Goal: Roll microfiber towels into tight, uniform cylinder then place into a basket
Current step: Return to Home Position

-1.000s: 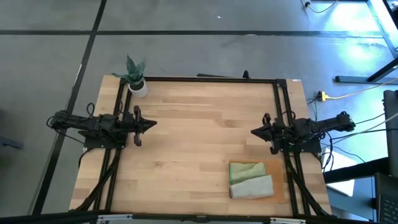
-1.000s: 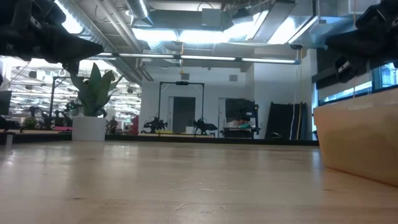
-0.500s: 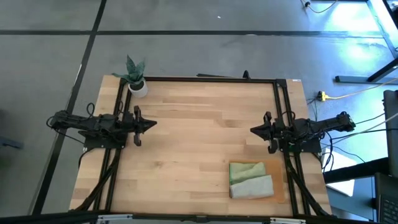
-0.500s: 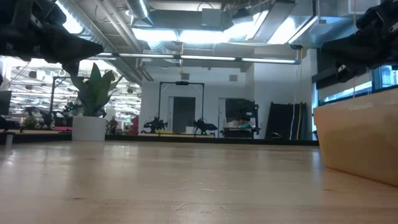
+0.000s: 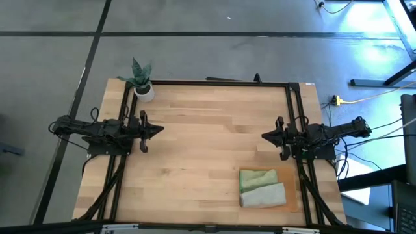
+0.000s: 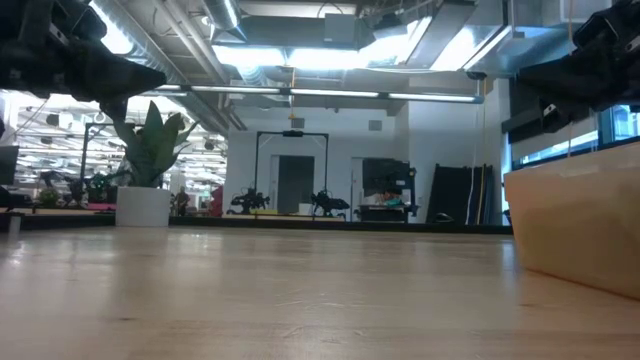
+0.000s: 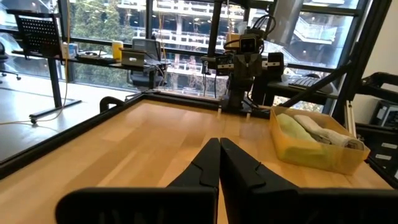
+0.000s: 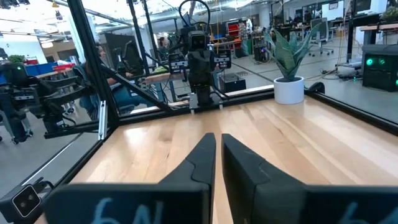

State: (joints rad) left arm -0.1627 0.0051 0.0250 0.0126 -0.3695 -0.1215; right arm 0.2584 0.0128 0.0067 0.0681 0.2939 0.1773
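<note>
Left hand (image 5: pixel 158 130) hangs over the left side of the table (image 5: pixel 201 149), fingers pressed together on nothing. Right hand (image 5: pixel 264 137) mirrors it on the right side, fingers all but touching and equally empty. They point at each other, clear of the work, which reads as a parked pose. The green towel (image 5: pixel 258 177) and the grey towel (image 5: pixel 263 195) lie rolled side by side in the basket (image 5: pixel 292 190), in the table corner beside the right arm, so the job looks finished.

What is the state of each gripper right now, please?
Left gripper: closed, holding nothing.
Right gripper: closed, holding nothing.
</note>
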